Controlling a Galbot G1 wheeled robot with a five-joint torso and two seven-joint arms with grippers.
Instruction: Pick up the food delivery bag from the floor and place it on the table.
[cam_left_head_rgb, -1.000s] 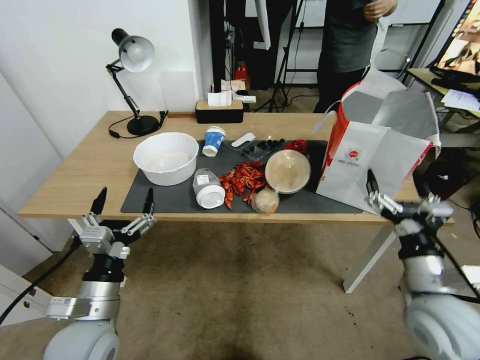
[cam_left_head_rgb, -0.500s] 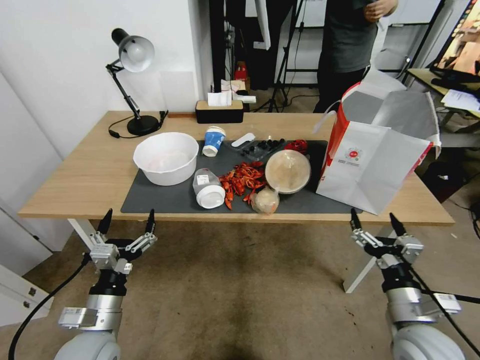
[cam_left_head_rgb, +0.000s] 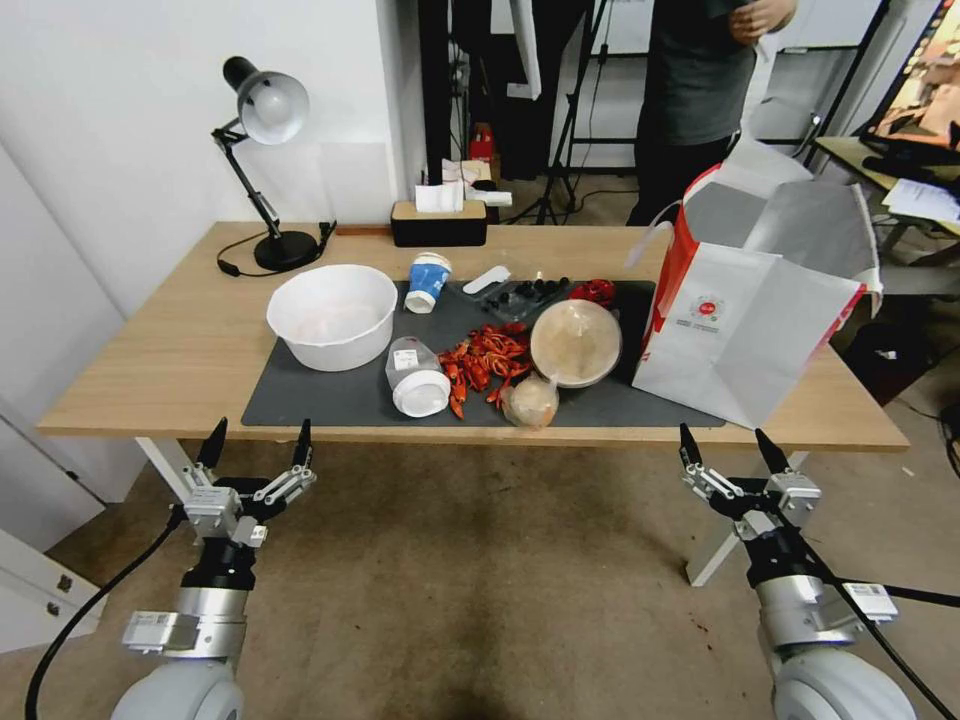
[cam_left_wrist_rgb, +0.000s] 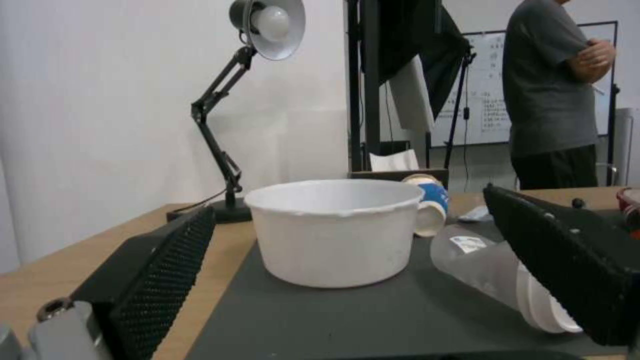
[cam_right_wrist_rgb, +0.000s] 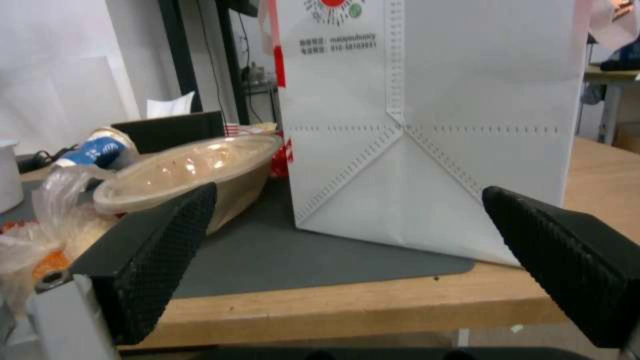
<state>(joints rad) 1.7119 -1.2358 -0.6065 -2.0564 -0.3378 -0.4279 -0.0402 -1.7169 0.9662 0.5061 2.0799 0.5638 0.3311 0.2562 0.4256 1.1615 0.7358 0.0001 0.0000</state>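
food delivery bag (cam_right_wrist_rgb: 427, 125) top: cut off | bag print: too small to read

A black desk lamp (cam_left_head_rgb: 262, 160) stood behind a white bowl (cam_left_head_rgb: 332, 315); red crayfish (cam_left_head_rgb: 483, 361) lay scattered beside a round beige bowl (cam_left_head_rgb: 575, 343).

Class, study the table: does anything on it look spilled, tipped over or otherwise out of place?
Yes. On the dark mat, red crayfish lie loose rather than in a container, a clear lidded cup lies on its side, and a blue paper cup is tipped over. The food delivery bag stands upright.
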